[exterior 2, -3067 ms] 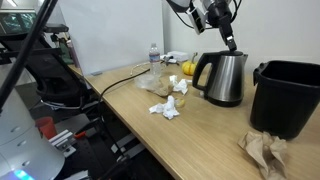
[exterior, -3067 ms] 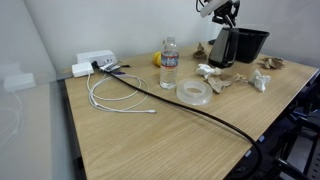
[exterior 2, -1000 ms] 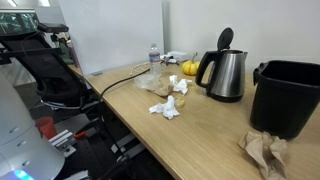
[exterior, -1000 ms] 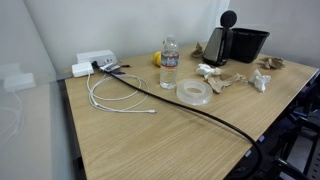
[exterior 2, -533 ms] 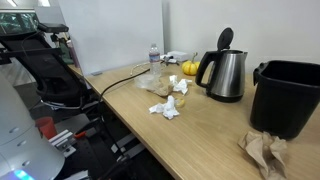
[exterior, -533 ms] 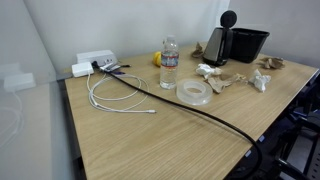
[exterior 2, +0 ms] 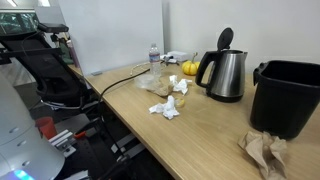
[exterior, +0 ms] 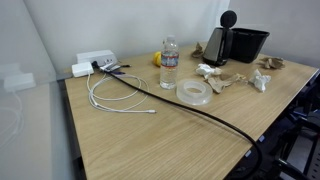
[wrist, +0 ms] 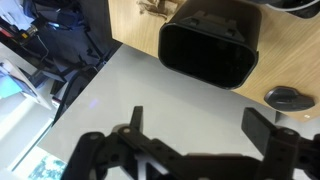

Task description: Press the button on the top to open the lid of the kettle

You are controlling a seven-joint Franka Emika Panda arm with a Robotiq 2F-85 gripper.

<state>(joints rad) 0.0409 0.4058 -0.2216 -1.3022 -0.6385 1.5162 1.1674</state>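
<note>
Only the wrist view shows the arm's end: it hangs high over the counter (wrist: pixel 128 18) and looks down, the jaws released and spread wide with nothing between them, their dark, blocky fingers (wrist: pixel 258 122) standing apart along the bottom of that view. Below them lies the wide black rectangular plastic tub (wrist: pixel 210 45), its mouth open and its walls smooth. The small upright jug-shaped kettle (exterior: pixel 216 46) (exterior 2: pixel 228 76), with a brushed grey metal side and a black handle, stands near the far edge of the pale wood-grain counter (exterior: pixel 150 140) (exterior 2: pixel 190 140), just beside the tub (exterior: pixel 250 42) (exterior 2: pixel 288 95) in both exterior views. Its round black disc lid (exterior: pixel 228 18) (exterior 2: pixel 226 38) stands tipped up on its hinge above the kettle's open top. Nearer the counter's middle are a clear plastic water bottle (exterior: pixel 169 62), a flat ring of translucent tape (exterior: pixel 193 92) and a looped white cable (exterior: pixel 112 100).
</note>
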